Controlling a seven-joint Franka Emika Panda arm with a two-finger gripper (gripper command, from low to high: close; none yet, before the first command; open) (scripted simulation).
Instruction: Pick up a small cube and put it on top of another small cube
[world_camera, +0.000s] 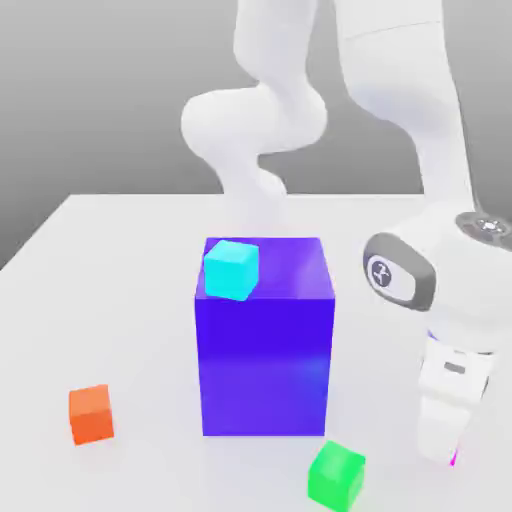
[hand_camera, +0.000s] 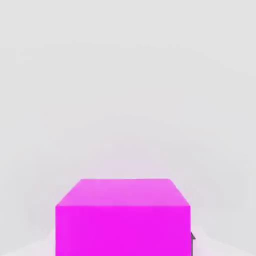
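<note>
The small cube (hand_camera: 122, 217) is plain magenta-pink and sits close under the hand camera on the white table. A dark finger (hand_camera: 192, 242) presses against one of its sides. In the exterior view my gripper (world_camera: 447, 452) is down at table level on the exterior view's right. It is shut on the small cube (world_camera: 454, 459), of which only a thin magenta sliver peeks out beside the white hand. The rest of the cube is hidden behind the hand.
A big blue-violet block (world_camera: 265, 340) stands mid-table with a cyan cube (world_camera: 231, 270) on its top corner. An orange cube (world_camera: 91, 414) lies at the exterior view's left and a green cube (world_camera: 336, 476) near the front. The white table (world_camera: 120, 300) surrounds them.
</note>
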